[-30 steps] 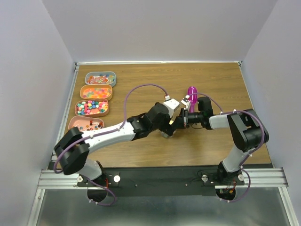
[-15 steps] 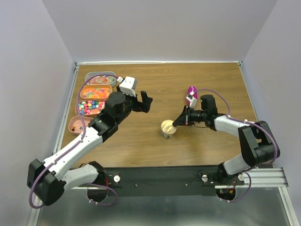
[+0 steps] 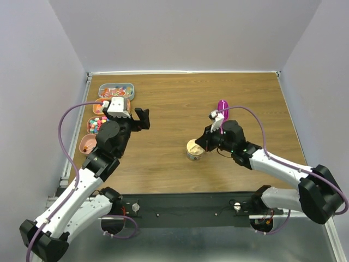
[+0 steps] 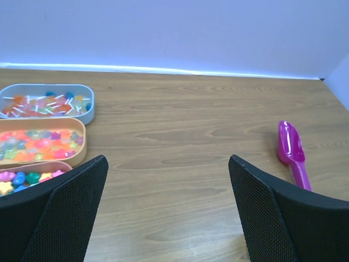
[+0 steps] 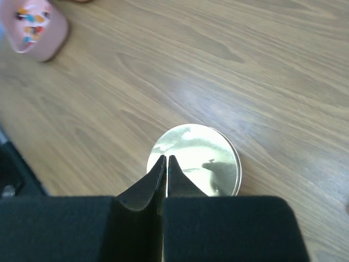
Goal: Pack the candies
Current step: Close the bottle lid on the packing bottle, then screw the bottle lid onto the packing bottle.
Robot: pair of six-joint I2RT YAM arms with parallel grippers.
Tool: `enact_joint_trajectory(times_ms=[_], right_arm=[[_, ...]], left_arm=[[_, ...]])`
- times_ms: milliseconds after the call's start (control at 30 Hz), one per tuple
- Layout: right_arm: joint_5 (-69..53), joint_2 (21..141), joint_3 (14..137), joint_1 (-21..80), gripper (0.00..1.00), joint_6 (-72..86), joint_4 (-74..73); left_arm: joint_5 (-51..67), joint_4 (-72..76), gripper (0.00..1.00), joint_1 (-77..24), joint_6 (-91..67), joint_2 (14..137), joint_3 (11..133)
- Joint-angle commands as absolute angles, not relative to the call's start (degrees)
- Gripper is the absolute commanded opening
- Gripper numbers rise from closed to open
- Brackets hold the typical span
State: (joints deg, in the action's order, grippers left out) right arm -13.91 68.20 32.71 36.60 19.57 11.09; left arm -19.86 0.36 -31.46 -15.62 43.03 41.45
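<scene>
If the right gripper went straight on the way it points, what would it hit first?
The round lid: the shut right gripper points down at its edge. Whether the tips touch it yet, I can't tell.

Left claw [image 3: 143, 118] hangs near the candies [image 3: 115, 90] — right claw [image 3: 201, 143] at a round tin [image 3: 193, 150].

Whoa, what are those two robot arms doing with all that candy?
Their job is packing the candies, which sit in trays off to the left. The left gripper is near them, jaws wide open and empty. The right gripper, jaws closed, hovers right at a small round tin in the middle. The pink scoop lies untouched.
</scene>
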Motion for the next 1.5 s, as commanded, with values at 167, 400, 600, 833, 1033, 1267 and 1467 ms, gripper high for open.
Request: enact_joint_trajectory(times_ms=[167,400,600,833,1033,1267,1467], right_arm=[[-0.4,69.0,34.8,44.1,0.01,20.3,5.7],[3.7,67.9,34.8,44.5,0.01,22.8,-2.8],[1.6,74.2,33.2,44.5,0.01,28.6,-6.8],[2.6,75.1,32.9,44.5,0.01,30.6,-7.8],[2.1,70.9,38.2,44.5,0.01,28.4,-8.1],[5.2,67.2,41.0,44.5,0.01,28.5,-13.1],[9.3,67.1,41.5,44.5,0.01,29.3,-16.3]], left_arm=[[-27.2,0.1,0.99,-30.9,-13.2,41.0,40.1],[-26.2,0.1,0.99,-30.8,-13.6,40.7,39.7],[-26.4,0.1,0.99,-30.7,-13.4,40.9,39.6],[-26.1,0.1,0.99,-30.7,-13.6,40.6,39.6],[-26.5,0.1,0.99,-30.7,-13.8,39.9,39.3],[-26.0,0.1,0.99,-30.7,-13.8,39.6,39.2],[-25.7,0.1,0.99,-30.6,-13.8,39.7,39.1]])
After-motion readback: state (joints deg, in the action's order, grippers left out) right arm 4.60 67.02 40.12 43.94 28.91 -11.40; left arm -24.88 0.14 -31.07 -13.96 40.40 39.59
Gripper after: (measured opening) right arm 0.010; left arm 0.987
